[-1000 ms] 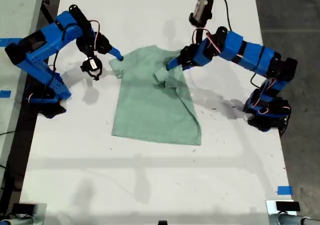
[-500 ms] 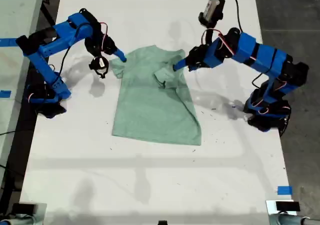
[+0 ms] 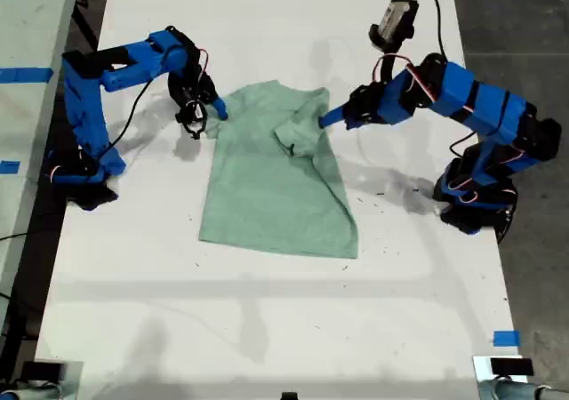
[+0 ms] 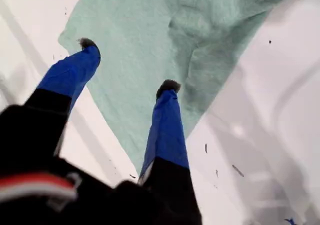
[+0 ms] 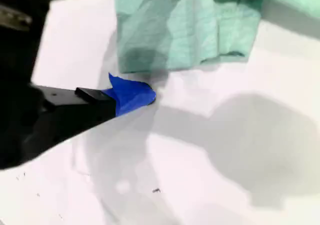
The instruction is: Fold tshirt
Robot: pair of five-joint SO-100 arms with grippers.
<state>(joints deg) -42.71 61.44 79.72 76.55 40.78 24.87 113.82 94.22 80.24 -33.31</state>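
Tshirt (image 3: pixel 271 191): pale mint-green, lying on your white surface (image 3: pixel 267 329) between the two arms; one sleeve folded in over the chest, hem flat and spread toward the near edge in the exterior view.
First tool (image 4: pixel 129 65): you have it released, both blue fingers (image 4: pixel 165 125) spread wide above the cloth, tips over the shirt's edge near the folded sleeve, nothing between them.
Second tool (image 5: pixel 132 95): just beside the other sleeve's (image 5: pixel 180 40) edge, tip on bare surface, apart from the cloth; only one finger shows, so you cannot tell whether it is released or clenched.
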